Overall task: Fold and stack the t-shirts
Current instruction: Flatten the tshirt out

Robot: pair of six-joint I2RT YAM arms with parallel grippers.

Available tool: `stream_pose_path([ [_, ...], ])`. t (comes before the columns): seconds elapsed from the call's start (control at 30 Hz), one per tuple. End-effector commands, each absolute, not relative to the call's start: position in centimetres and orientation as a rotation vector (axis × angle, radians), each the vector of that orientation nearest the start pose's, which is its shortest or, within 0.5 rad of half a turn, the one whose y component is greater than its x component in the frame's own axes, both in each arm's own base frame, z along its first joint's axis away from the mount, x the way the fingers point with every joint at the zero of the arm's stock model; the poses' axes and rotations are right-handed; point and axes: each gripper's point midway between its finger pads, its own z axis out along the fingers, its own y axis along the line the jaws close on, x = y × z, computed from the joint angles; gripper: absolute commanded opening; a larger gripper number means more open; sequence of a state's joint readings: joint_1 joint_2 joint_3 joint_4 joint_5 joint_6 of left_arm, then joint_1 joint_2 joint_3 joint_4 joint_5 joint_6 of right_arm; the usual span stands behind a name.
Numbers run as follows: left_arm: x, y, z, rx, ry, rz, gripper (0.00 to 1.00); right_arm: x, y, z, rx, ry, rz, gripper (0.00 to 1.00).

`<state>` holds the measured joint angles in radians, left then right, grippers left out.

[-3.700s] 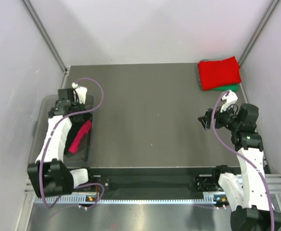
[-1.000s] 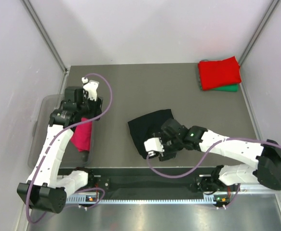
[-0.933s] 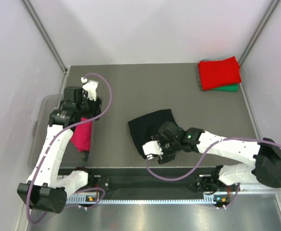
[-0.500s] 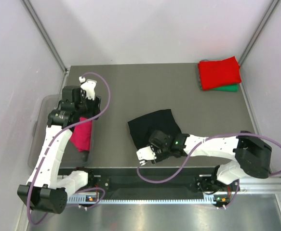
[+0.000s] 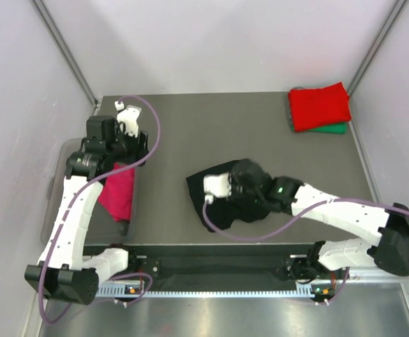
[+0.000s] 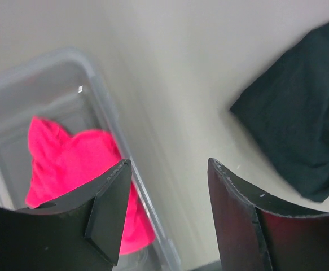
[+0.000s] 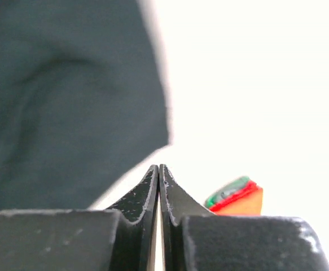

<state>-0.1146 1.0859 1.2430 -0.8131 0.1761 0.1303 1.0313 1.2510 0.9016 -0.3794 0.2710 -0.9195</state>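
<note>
Surface: a dark grey table [image 5: 190, 133], matt, enclosed by pale walls [image 5: 211, 42] on three sides, with metal frame struts [image 5: 64, 49] rising from the far corners.

At the 1 o'clock corner, a folded red t-shirt [image 5: 320, 105] lies on a green t-shirt [image 5: 334, 128], whose edge shows along the near side.

Just toward 6 o'clock of centre, a black t-shirt [image 5: 225, 209] lies rumpled on the table, partly under the right arm.

At the 9 o'clock edge stands a clear plastic bin [image 5: 53, 189] with a magenta t-shirt [image 5: 118, 196] bunched inside.

The left gripper [image 6: 169, 164] hangs over the bin's inner wall, fingers spread wide, holding nothing.

The right gripper [image 7: 159, 166] is above the black t-shirt, fingers pressed together with no cloth visible between them.
</note>
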Motion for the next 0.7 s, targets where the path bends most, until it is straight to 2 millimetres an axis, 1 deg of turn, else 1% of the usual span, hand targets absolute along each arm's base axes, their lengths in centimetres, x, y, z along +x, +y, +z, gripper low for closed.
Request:
stream_pose_path([
  [0.0, 31.1, -7.3, 28.3, 0.411, 2.139, -0.259, 0.61, 25.9, 25.8, 22.8, -1.683, 1.431, -0.125, 0.05],
  [0.03, 31.7, -7.4, 28.7, 0.408, 2.139, -0.258, 0.61, 25.8, 26.6, 23.3, -1.706, 1.459, -0.051, 0.26],
  [0.07, 31.9, -7.3, 28.8, 0.401, 2.138, -0.255, 0.61, 24.5, 27.0, 22.3, -1.752, 1.498, 0.034, 0.36],
  [0.1, 32.4, -7.1, 29.3, 0.39, 2.124, -0.242, 0.61, 22.4, 27.3, 19.8, -1.859, 1.541, 0.151, 0.48],
  [0.13, 32.5, -7.0, 29.5, 0.377, 2.115, -0.231, 0.61, 21.0, 27.5, 18.5, -1.907, 1.551, 0.193, 0.51],
  [0.2, 32.8, -6.3, 29.7, 0.347, 2.108, -0.195, 0.61, 19.2, 27.1, 15.7, -1.991, 1.582, 0.222, 0.53],
  [0.23, 32.8, -6.2, 29.7, 0.353, 2.101, -0.182, 0.61, 17.8, 26.6, 13.3, -2.062, 1.597, 0.226, 0.53],
  [0.3, 32.9, -6.1, 29.5, 0.35, 2.105, -0.174, 0.61, 17.0, 26.2, 11.4, -2.098, 1.592, 0.233, 0.51],
  [0.33, 32.8, -6.1, 29.2, 0.352, 2.112, -0.176, 0.61, 16.1, 25.5, 9.7, -2.141, 1.605, 0.235, 0.5],
  [0.37, 32.8, -6.1, 29.2, 0.35, 2.112, -0.181, 0.61, 15.8, 25.3, 9.1, -2.157, 1.602, 0.23, 0.5],
  [0.4, 32.7, -6.2, 28.9, 0.352, 2.118, -0.189, 0.61, 15.6, 24.8, 7.8, -2.18, 1.612, 0.22, 0.5],
  [0.43, 32.7, -6.3, 29.0, 0.353, 2.115, -0.19, 0.62, 15.4, 24.7, 7.3, -2.195, 1.61, 0.215, 0.49],
  [0.5, 32.7, -6.1, 28.9, 0.349, 2.117, -0.182, 0.62, 15.7, 24.5, 6.1, -2.2, 1.623, 0.185, 0.5],
  [0.67, 32.6, -6.2, 28.9, 0.345, 2.116, -0.189, 0.62, 16.9, 24.4, 4.7, -2.197, 1.628, 0.103, 0.51],
])
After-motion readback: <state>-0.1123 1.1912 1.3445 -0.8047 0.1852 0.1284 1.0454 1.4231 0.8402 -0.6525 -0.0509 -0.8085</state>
